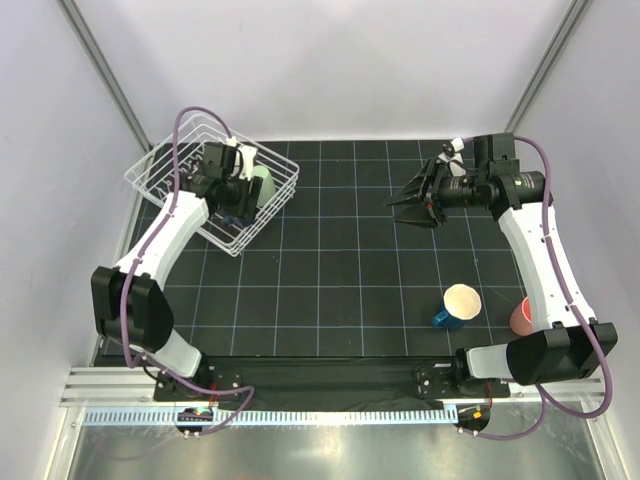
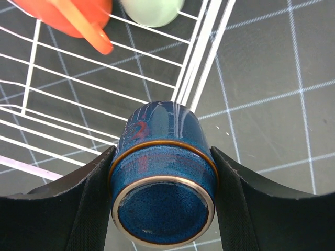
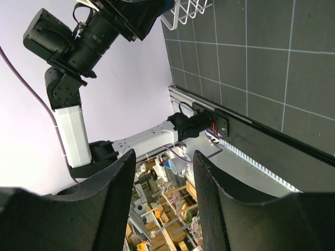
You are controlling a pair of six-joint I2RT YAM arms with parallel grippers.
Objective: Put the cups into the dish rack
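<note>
left claw [image 1: 240, 192] clamped on a dark blue cup [image 2: 163, 178], base toward the wrist camera, at the rim of the dish rack [image 1: 160, 178] in the far left corner of the surface [image 1: 330, 290]. orange cup [image 2: 68, 15] and pale green cup [image 2: 152, 10] sit in the rack. right claw [image 1: 408, 203] is partly spread and empty, above the far right. blue mug [image 1: 458, 305] and pink cup [image 1: 520, 317] sit near the right edge.

Looks bright, even, faintly shadowed. Blurs beyond the left gripper [image 2: 162, 157] at the orange cup [image 2: 68, 15]; glints between its fingers [image 2: 68, 209] on the dark blue cup [image 2: 163, 172].
</note>
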